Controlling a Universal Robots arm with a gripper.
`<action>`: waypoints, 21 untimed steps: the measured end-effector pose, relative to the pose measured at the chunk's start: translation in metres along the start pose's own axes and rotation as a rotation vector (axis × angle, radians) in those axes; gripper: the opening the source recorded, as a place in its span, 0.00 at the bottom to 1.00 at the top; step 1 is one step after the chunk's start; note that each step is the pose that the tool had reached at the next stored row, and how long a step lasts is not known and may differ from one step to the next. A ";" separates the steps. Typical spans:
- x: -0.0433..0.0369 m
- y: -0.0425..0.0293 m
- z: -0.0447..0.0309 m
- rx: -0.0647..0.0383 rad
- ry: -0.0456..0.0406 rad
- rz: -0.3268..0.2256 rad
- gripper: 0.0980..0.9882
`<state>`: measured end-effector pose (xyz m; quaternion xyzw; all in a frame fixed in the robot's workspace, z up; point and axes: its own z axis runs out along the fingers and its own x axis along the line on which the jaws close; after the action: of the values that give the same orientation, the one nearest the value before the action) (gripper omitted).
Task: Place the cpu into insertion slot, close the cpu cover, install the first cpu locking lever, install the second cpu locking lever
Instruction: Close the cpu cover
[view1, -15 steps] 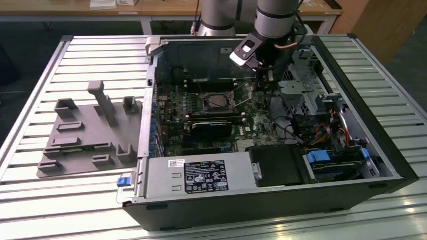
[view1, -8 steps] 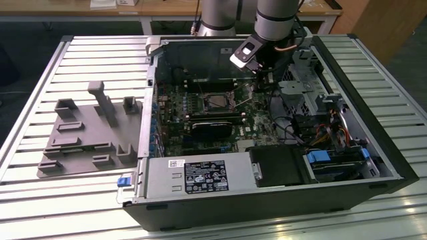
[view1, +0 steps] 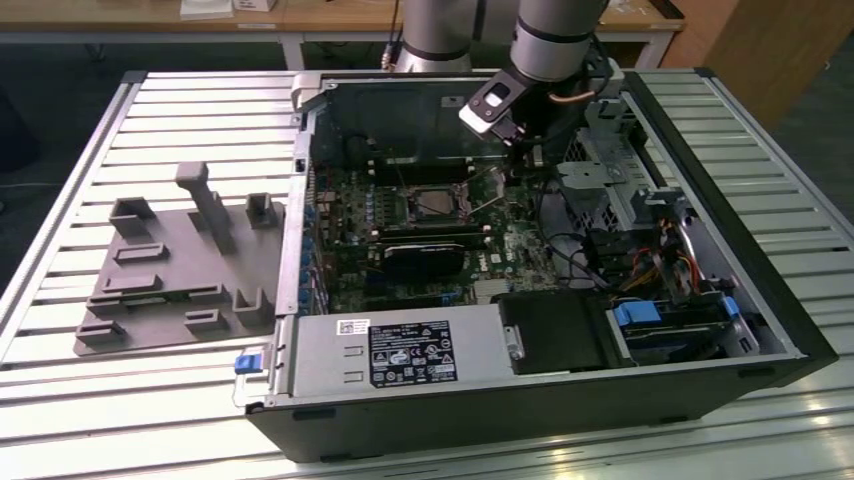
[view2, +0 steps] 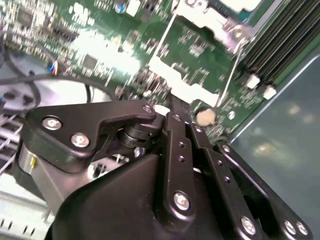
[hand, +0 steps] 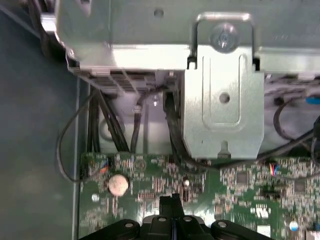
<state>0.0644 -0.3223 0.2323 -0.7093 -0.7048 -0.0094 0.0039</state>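
**Item: gripper** (hand: 172, 206). Black linkage, fingertips pressed together with only a thin seam between them and nothing visible in the grip. It hangs just above the green motherboard (hand: 240, 187), close to a coin cell (hand: 118, 184).

**Item: locking levers.** Two thin silver rods, the first (view2: 165, 37) and the second (view2: 229, 75), run from the socket area toward the gripper in the second wrist view. Both look unlatched.

**Item: insertion slot** (view1: 434, 203). Silver-rimmed square on the board, near the gripper and toward the exterior view's left of it. The cpu cover (view2: 220, 20) seems to stand open, raised on the side toward the gripper. Whether the cpu sits in the slot cannot be told for certain.

**Step in hand (judgement):** closing the cpu cover. Placement looks done, but the cover is still open. The step calls for closed tips bearing on a thin, springy rod, pushing it down and under its hook without slipping off.

**Item: metal bracket** (hand: 225, 100). Bare steel, beyond the board edge, with cables beside it.

**Item: power supply** (view1: 320, 350). It carries one white and one black label (view1: 411, 357), with print too small to tell.

**Item: grey fixture tray** (view1: 174, 270). It sits on the slatted table (view1: 134, 400), beside the case.
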 end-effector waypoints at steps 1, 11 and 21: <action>0.0000 0.0002 0.0001 0.011 0.0000 0.000 0.00; 0.0000 0.0005 0.0001 0.039 -0.0005 0.001 0.00; 0.0000 -0.0109 -0.0006 0.038 0.0021 0.001 0.00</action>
<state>0.0535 -0.3222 0.2328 -0.7093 -0.7046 0.0032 0.0180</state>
